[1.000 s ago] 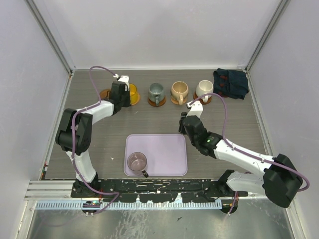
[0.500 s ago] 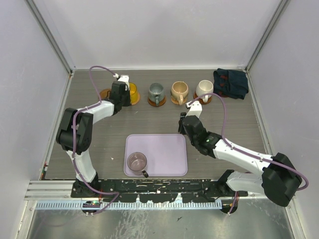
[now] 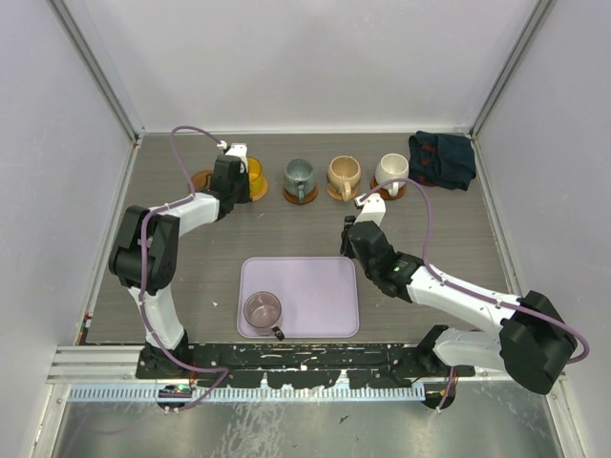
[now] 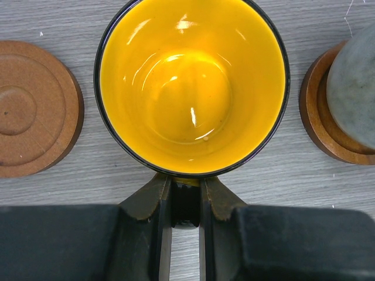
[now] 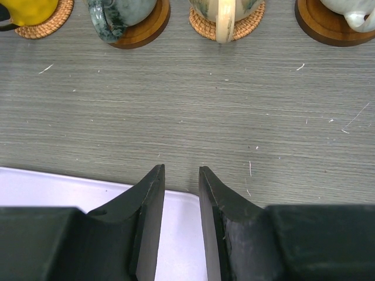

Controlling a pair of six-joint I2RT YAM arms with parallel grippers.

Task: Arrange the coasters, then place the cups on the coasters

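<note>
On the worktop [image 3: 191, 258] the lilac tray [image 3: 315, 286] holds the mauve-pink cup [image 3: 262, 310] in its near left corner, and the right hand [image 5: 181, 175] hovers over its far edge, fingers parted, empty. At the far side the left hand [image 4: 186, 199] is clenched on the handle of the yellow cup [image 4: 193, 88]; the grey-green cup [image 3: 299, 176], tan cup [image 3: 344, 173] and white cup [image 3: 391, 169] sit on coasters [image 5: 146, 35] to its right, a bare coaster [image 4: 32, 108] just left

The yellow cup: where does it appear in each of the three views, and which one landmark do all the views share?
Top view: the yellow cup is the leftmost cup in the far row.
Left wrist: it fills the middle.
Right wrist: only its edge shows, top left corner.
Shared landmark: the grey-green cup just right of it in all three.
</note>
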